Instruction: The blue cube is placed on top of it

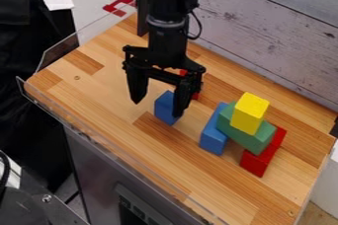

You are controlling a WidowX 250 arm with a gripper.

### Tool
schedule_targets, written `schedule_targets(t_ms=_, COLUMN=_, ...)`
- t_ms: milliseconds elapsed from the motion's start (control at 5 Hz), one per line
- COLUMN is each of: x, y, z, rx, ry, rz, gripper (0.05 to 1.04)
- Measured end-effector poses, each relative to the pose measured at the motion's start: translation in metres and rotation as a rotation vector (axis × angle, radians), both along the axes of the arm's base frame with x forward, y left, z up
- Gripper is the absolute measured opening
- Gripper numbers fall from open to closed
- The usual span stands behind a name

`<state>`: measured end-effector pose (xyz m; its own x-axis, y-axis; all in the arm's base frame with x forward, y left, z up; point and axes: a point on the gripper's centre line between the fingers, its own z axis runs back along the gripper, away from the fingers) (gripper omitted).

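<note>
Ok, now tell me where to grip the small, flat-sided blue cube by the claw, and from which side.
Come from straight above with the open claw and pinch the blue cube by two opposite upright sides, probably around mid-height: its block shape offers flat sides, and nothing rests on top.

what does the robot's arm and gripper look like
The arm is black, with a greyish ring partway down and black cables looping beside it. The black gripper has a wide crosspiece with two chunky fingers that taper towards their tips.
</note>
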<state>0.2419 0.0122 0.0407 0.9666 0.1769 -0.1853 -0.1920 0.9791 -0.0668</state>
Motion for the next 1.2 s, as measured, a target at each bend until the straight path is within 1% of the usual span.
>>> schedule_targets(t_ms=400, x=0.000, y=-0.001, z=-0.008, rx=-0.012, ry=0.023, rz=0.000, gripper=0.999)
schedule_targets(t_ms=800, x=0.006, y=0.001, z=-0.017, rx=-0.020, ry=0.043, rz=0.006, gripper=0.997)
schedule_targets(t_ms=1000, x=0.008, y=0.000, z=-0.021, rx=-0.025, ry=0.034, rz=0.025, gripper=0.950)
schedule_targets(t_ms=1200, x=0.011, y=0.002, z=-0.022, rx=-0.023, ry=0.015, rz=0.048, gripper=0.665)
